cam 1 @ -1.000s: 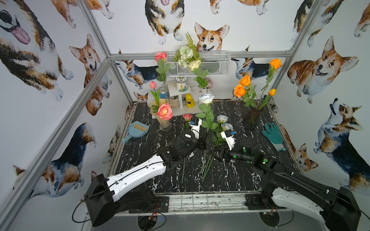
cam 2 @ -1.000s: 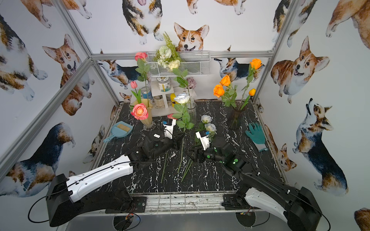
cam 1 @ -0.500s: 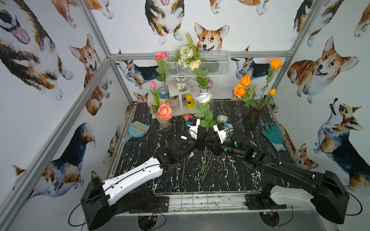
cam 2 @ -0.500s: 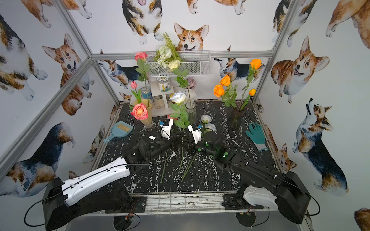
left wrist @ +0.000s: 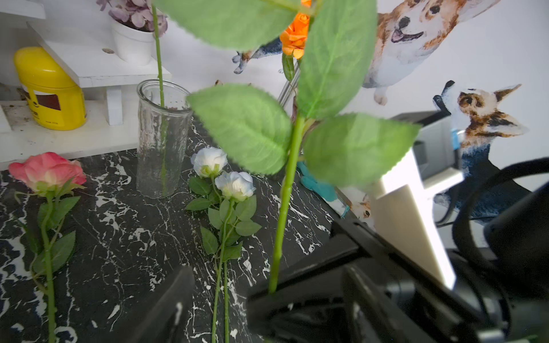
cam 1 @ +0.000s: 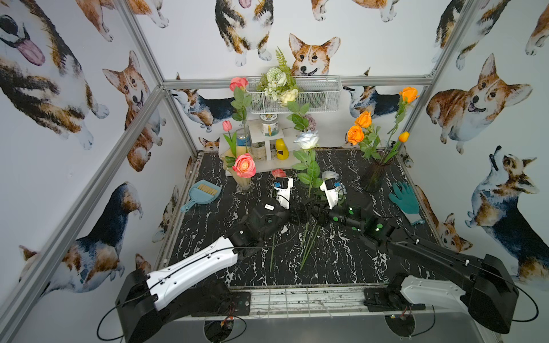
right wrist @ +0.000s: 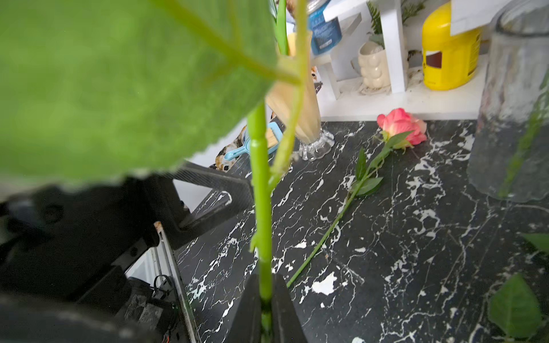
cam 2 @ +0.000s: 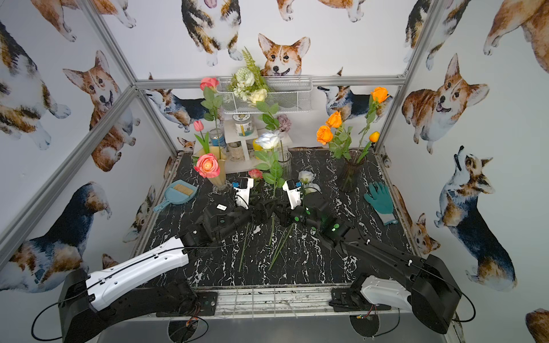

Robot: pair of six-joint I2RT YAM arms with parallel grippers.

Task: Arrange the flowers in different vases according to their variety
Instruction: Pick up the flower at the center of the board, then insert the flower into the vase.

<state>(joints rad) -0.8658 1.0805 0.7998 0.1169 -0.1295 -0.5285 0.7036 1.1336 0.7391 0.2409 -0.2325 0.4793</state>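
Pinching the bare lower stem point(right wrist: 261, 208) of a white rose point(cam 1: 306, 139), the right gripper point(right wrist: 266, 297) is clamped tight and holds the flower upright above the black marble table point(right wrist: 416, 237); the left gripper point(left wrist: 267, 276) beside it has its jaws wide apart, gripping nothing. I judge the rose light, its plastic stem stiff yet springy and slick, top-heavy with broad leaves, so a low grip lets the head sway; the smooth stretch under the leaves suits best. Beyond, two more white roses point(left wrist: 236, 184) and a pink rose point(right wrist: 401, 124) lie flat on the table. Further back the clear glass vase point(left wrist: 162, 142), narrow, fragile and probably easy to tip, already has one stem in it
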